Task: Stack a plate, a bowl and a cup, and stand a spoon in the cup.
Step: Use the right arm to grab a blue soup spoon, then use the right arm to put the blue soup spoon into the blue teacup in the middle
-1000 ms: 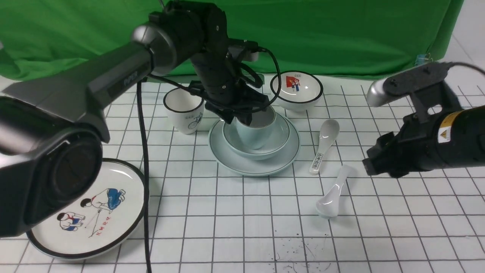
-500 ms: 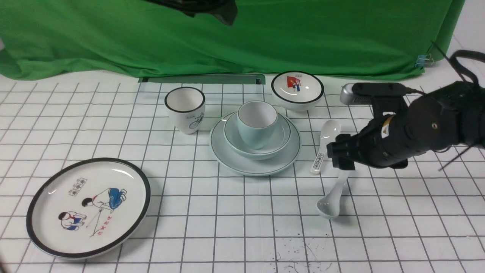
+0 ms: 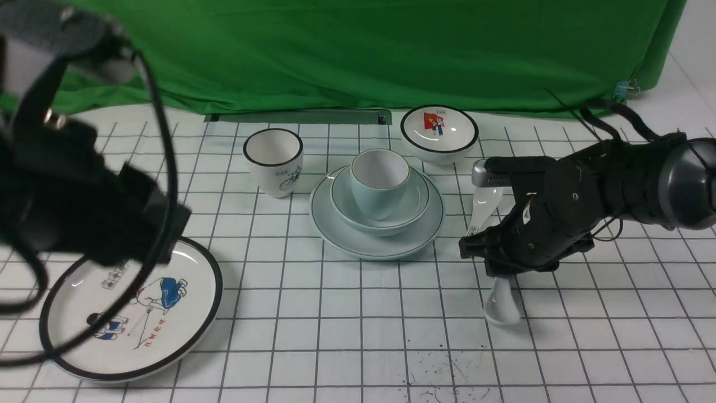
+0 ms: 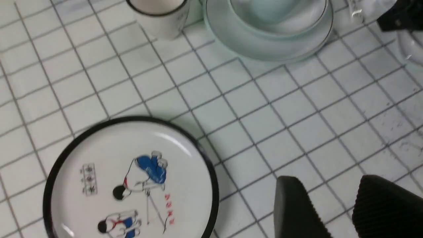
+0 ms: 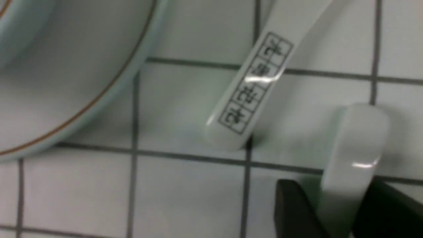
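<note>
- The plate (image 3: 358, 245) is parked mid-table on the gridded table (image 3: 335, 319). The bowl (image 3: 391, 223) is sat inside it and the cup (image 3: 380, 187) is stood upright in the bowl, so that part of the stack is built.
- Nothing is seen inside the cup, just the white interior.
- The spoon (image 3: 502, 305) is found to the right of the stack and nearer the camera. Its scoop end is down at the table and its handle is run up under the right gripper (image 3: 495, 267).
- In the right wrist view the spoon's handle (image 5: 357, 145) is between the two dark fingers (image 5: 292, 211), which are still open and closing, so the jaws are not yet closed on the spoon.
- The labelled spoon (image 5: 254, 89) is laid just beside that handle, not touching it as far as can be made out, with the plate's rim close by.
- The left gripper (image 4: 330, 185) is held off to the left above the table, near the cartoon plate (image 4: 185, 155). Its fingers are spread apart with nothing between them.
- The left arm is badly blurred in the front view.
- The bicycle cup (image 3: 274, 162) and the picture bowl (image 3: 439, 137) are left standing behind the stack, in front of the green cloth (image 3: 363, 50).
</note>
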### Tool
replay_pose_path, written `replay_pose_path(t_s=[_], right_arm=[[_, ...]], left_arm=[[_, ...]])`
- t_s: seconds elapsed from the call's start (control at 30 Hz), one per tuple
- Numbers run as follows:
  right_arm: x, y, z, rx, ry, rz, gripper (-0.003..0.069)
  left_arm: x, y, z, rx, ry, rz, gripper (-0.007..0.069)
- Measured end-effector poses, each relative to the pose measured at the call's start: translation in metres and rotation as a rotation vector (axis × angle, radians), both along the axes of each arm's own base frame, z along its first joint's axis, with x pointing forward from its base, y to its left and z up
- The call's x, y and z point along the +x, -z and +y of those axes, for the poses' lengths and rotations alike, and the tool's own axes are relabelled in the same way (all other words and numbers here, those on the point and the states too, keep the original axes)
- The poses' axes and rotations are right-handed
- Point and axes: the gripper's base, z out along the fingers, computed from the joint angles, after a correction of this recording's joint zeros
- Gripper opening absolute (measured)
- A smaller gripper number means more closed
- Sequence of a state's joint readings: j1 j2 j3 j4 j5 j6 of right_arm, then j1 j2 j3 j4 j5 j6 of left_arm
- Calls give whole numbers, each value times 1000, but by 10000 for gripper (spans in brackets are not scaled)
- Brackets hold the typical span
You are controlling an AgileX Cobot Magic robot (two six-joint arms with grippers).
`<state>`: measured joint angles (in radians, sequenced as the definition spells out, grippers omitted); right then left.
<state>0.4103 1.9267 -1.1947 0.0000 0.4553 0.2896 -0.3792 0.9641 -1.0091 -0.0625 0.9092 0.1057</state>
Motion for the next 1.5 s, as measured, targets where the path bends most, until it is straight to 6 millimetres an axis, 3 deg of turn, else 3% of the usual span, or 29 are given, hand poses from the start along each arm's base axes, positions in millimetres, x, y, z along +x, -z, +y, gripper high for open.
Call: replay_pose_path(t_s=[0.03, 0.07, 0.17, 0.23, 0.3, 0.33, 0.37, 0.4, 0.43, 0.47, 0.6, 0.7, 0.83, 0.9, 1.07, 1.23, 1.33, 1.4, 1.5], right_arm=[[0, -1, 2, -8, -23, -2, 169], [1, -2, 2, -17, -46, -5, 155], [3, -9, 3, -44, -97, -2, 162], [4, -27, 5, -59, -137, -15, 162], [3, -58, 12, -36, -200, -124, 162], [2, -62, 14, -32, -209, -140, 162], [2, -74, 18, -12, -234, -211, 162], [1, -101, 32, 41, -293, -389, 162], [0, -104, 35, 50, -303, -412, 162], [0, -124, 49, 107, -349, -588, 162], [5, -149, 82, 267, -410, -1005, 162], [18, -132, 96, 337, -412, -1180, 162], [29, -98, 103, 339, -417, -1181, 162], [35, -68, 107, 324, -424, -1133, 162], [40, -37, 111, 320, -427, -1109, 162], [42, -23, 112, 325, -427, -1116, 174], [42, -20, 113, 321, -429, -1108, 228], [42, -20, 113, 320, -430, -1108, 313], [42, -20, 113, 320, -430, -1108, 340]], left_arm=[[-7, 6, 4, 15, -2, 0, 221], [-11, 13, 7, 29, -6, 6, 221], [-25, 28, 16, 64, -32, 2, 221], [-34, 41, 25, 92, -73, -27, 221], [-38, 52, 33, 100, -125, -98, 221], [-38, 53, 33, 101, -128, -103, 221], [-39, 54, 34, 97, -137, -123, 221], [-38, 60, 36, 74, -160, -213, 221], [-39, 60, 37, 70, -161, -224, 221], [-38, 65, 37, 56, -161, -268, 221], [-36, 70, 34, 15, -150, -330, 222], [-36, 70, 33, 10, -143, -348, 222], [-35, 69, 33, 5, -138, -363, 222], [-35, 69, 33, 5, -138, -363, 222], [-35, 68, 32, 2, -133, -373, 222], [-35, 68, 32, 2, -133, -373, 223], [-35, 68, 32, 2, -133, -373, 223], [-35, 68, 32, 2, -133, -373, 223], [-35, 68, 32, 2, -133, -373, 224]])
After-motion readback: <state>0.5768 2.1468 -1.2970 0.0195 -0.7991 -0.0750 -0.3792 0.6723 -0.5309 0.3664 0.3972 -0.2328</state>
